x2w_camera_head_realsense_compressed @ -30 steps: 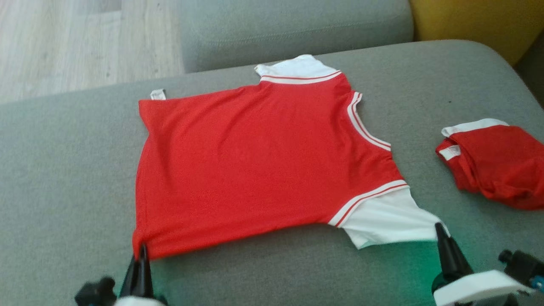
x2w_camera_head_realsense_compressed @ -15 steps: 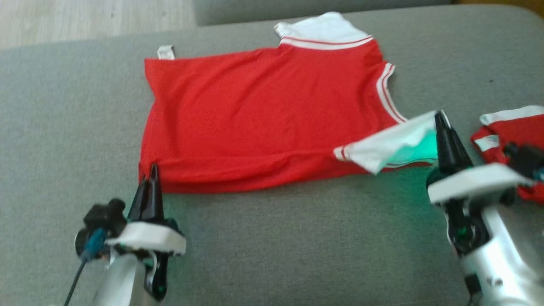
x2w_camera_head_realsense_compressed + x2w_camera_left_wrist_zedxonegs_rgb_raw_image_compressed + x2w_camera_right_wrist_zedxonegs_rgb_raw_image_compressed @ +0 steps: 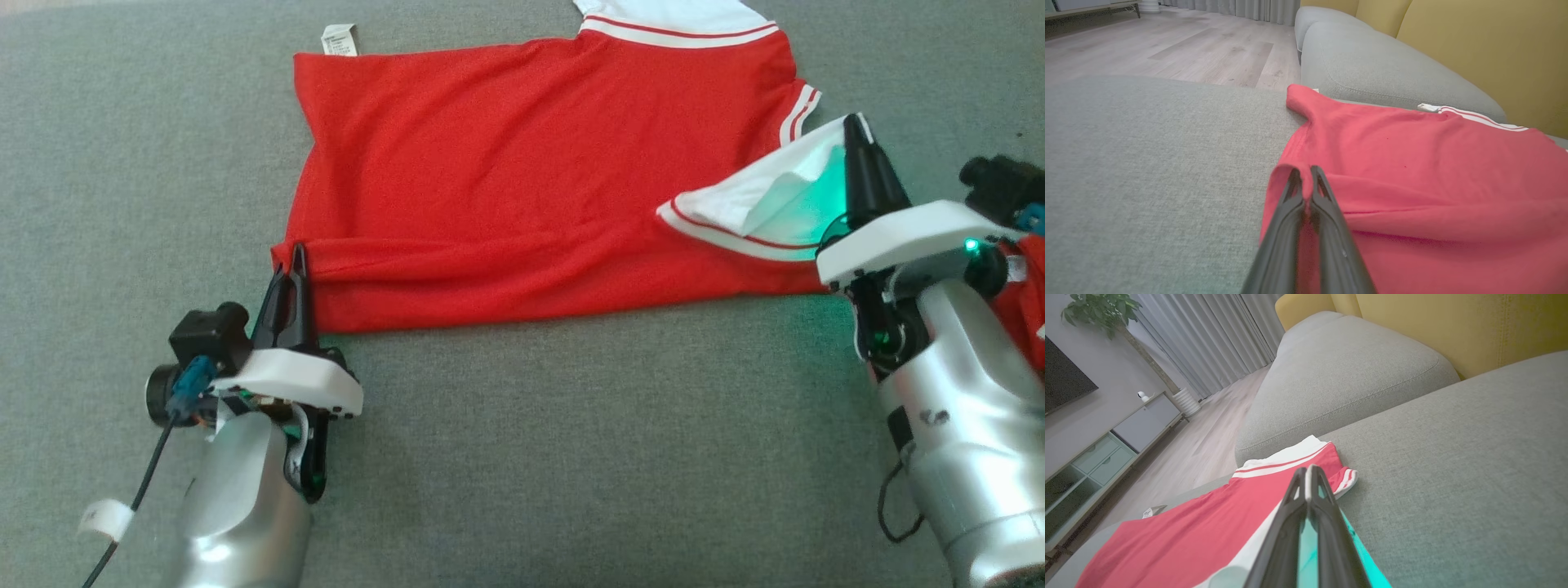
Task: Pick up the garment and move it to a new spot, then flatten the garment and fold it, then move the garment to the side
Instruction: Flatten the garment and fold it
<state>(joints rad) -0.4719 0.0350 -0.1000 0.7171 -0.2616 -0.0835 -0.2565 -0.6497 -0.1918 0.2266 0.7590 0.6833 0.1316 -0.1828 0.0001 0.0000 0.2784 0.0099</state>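
Note:
The garment (image 3: 522,171) is a red shirt with white sleeves and striped trim, lying spread on the grey sofa cushion (image 3: 571,457). My left gripper (image 3: 295,255) is shut on the near left hem corner, which is lifted and rolled over the body; the left wrist view shows the hem (image 3: 1290,171) pinched between the fingers (image 3: 1306,183). My right gripper (image 3: 854,124) is shut on the near white sleeve (image 3: 767,196), which is raised and folded back over the red body. In the right wrist view the garment (image 3: 1208,526) stretches away past the shut gripper (image 3: 1306,470).
A second red garment (image 3: 1030,286) lies at the right edge behind my right arm. A white label (image 3: 339,39) sticks out at the shirt's far left corner. A grey sofa cushion (image 3: 1339,375), yellow back cushions (image 3: 1494,49) and wooden floor (image 3: 1167,45) lie beyond.
The head camera has tilted down. Both grippers have moved away from me over the cushion, carrying the near hem and the near sleeve up and over the shirt's body.

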